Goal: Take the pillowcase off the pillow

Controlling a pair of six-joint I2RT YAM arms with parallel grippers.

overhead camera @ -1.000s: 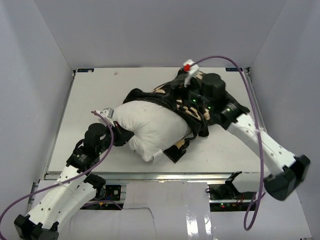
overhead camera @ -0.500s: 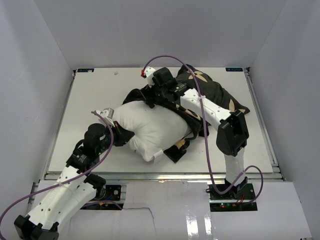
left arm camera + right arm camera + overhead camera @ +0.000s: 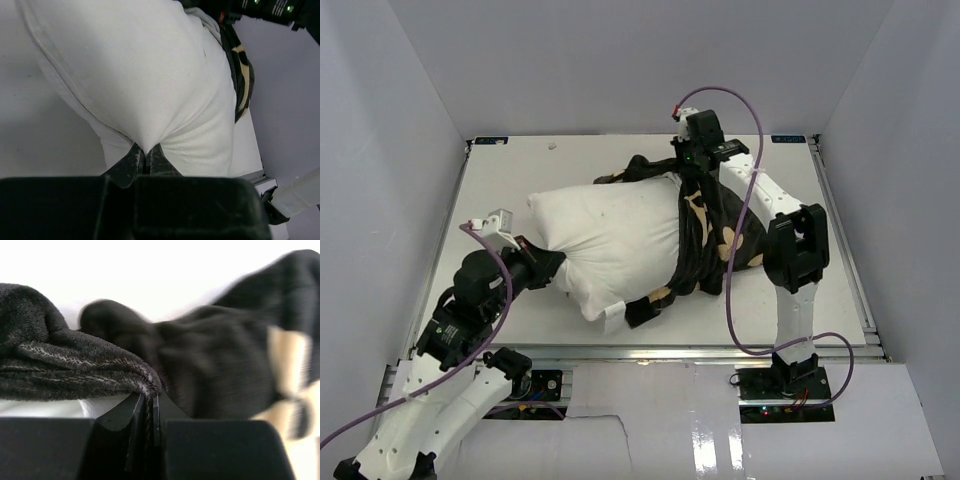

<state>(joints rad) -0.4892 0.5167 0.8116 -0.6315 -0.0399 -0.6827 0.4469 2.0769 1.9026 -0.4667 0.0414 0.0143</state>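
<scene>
The white pillow (image 3: 605, 235) lies across the middle of the table, its left two thirds bare. The black pillowcase (image 3: 705, 240) with tan motifs is bunched over its right end. My left gripper (image 3: 548, 272) is shut on the middle of the pillow's left end; in the left wrist view the white pillow (image 3: 140, 75) fabric is pinched between the left gripper's (image 3: 146, 155) jaws. My right gripper (image 3: 686, 172) is at the far edge of the pillowcase, shut on it. In the right wrist view a fold of the black pillowcase (image 3: 85, 365) sits clamped in the right gripper (image 3: 150, 402).
White walls enclose the table (image 3: 520, 170) on three sides. A purple cable (image 3: 745, 120) loops over the right arm. The right arm's elbow (image 3: 795, 245) stands to the right of the pillowcase. The table's front edge (image 3: 650, 350) runs just below the pillow.
The right gripper has moved to the pillowcase's far edge and shut on it. The left arm has pulled the pillow leftward, and more white pillow now shows.
</scene>
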